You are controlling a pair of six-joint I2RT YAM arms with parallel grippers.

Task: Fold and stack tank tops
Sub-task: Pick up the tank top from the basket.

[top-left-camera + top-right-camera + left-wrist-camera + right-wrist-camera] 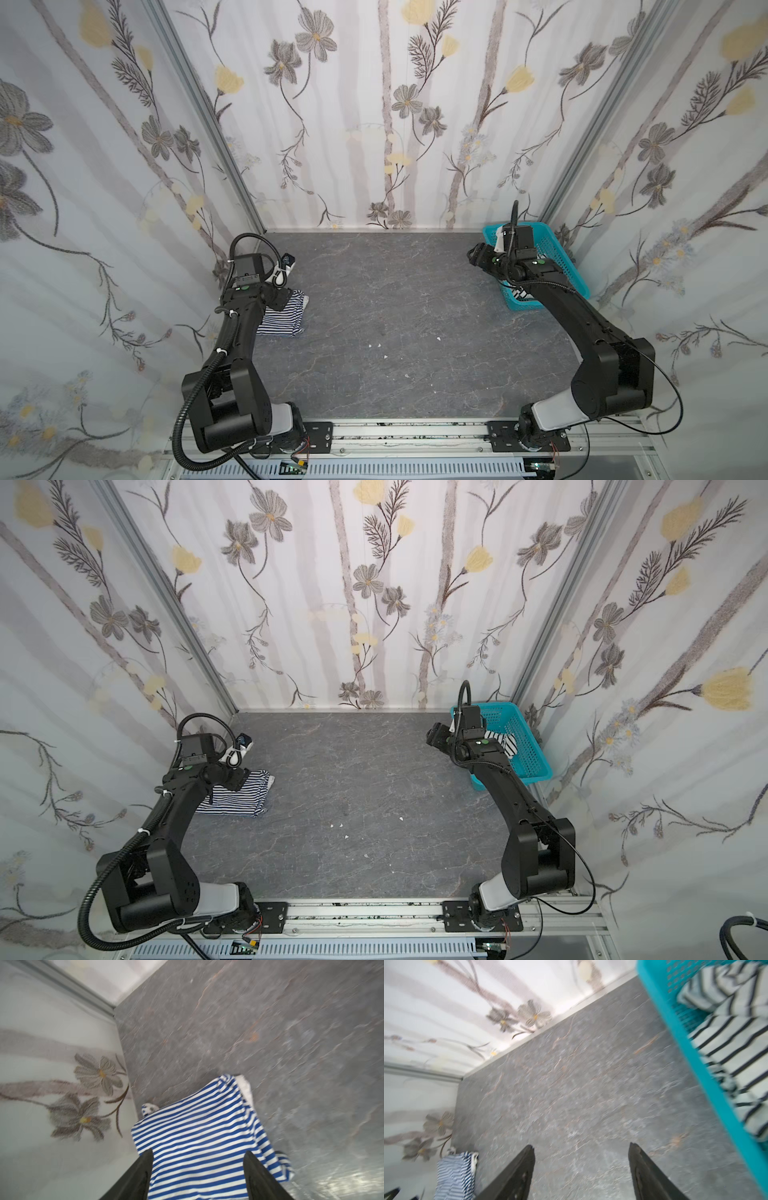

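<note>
- Carrying everything, the grey stone-patterned tabletop is filling the cell floor.
- The turquoise perforated plastic basket is sitting in its far right corner.
- The fine navy-and-white striped tank top is lying folded on the tabletop's left side.
- The white tank top with wider black stripes is lying crumpled inside the basket.
- The left gripper is hovering over the navy top, jaws spread.
- The right gripper is hovering over bare tabletop, jaws spread, empty.
</note>
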